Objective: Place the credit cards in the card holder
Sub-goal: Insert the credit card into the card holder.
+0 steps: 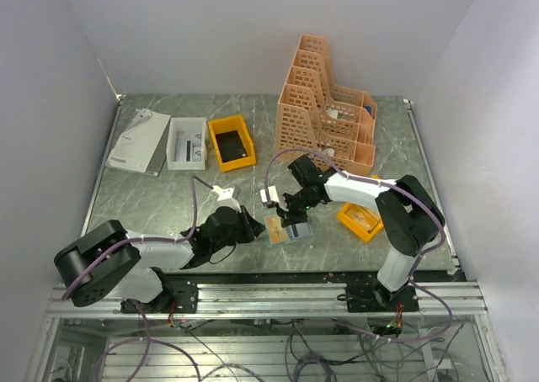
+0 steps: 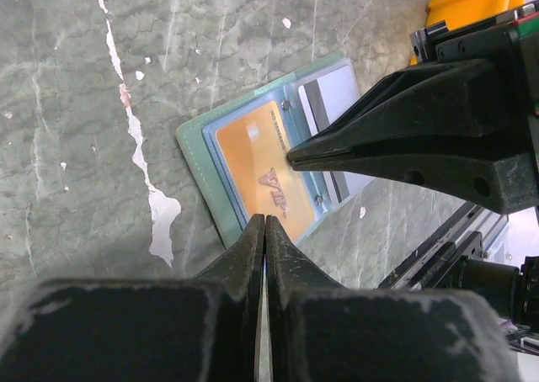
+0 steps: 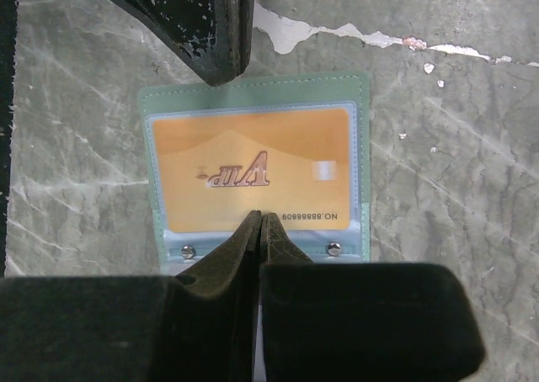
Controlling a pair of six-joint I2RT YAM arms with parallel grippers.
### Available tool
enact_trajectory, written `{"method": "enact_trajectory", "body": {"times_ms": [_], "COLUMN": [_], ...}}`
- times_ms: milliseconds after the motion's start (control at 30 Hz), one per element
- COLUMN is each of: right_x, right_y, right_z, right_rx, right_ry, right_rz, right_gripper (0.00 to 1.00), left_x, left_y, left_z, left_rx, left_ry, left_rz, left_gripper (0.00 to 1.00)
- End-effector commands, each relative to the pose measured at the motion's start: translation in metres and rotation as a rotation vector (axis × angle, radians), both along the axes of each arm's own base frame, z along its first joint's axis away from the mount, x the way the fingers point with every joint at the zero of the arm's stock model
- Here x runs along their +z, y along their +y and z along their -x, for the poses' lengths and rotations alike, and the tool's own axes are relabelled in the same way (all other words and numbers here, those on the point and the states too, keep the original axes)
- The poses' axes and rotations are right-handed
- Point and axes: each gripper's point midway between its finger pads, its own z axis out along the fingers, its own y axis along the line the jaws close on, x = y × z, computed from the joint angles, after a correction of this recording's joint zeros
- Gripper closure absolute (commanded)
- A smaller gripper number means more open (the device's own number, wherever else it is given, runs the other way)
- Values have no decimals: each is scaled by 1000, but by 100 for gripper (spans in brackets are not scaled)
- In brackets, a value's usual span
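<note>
Marble table point(image 1: 152, 201) | left fingers point(image 2: 265, 224), right fingers point(image 3: 259, 220) clenched at card holder point(image 3: 295, 86) | yellow bin point(image 1: 216, 146) beyond

Robot lab cell: white walls point(image 1: 253, 29), aluminium frame point(image 1: 269, 299), cables point(image 1: 296, 350).

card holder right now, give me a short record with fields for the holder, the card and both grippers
holder: soft grey-green folding wallet, lying open and flat on the grey marbled table
card: orange plastic VIP card, inside the wallet's clear pocket
left gripper: shut, tips at the wallet's outer edge
right gripper: shut, tips over the wallet's riveted edge, contact unclear
</note>
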Motion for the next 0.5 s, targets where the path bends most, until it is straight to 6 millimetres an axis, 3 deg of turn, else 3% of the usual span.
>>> {"method": "enact_trajectory", "body": {"times_ms": [0, 267, 467], "right_x": [-1, -12, -13], "right_y": [3, -1, -1], "right_z": [-5, -5, -3], "right_rx": [-7, -23, -22], "right_ry": [-11, 19, 29], "right_rz": [13, 50, 53], "right_gripper": [100, 100, 100], "left_x": [2, -6, -7], "left_y": [-4, 1, -7], "left_z": [-6, -5, -4], "left_rx": [-11, 2, -30], "left_ry": [-15, 8, 12], "left_rz": [-16, -56, -43], "left_gripper": [93, 93, 93]}}
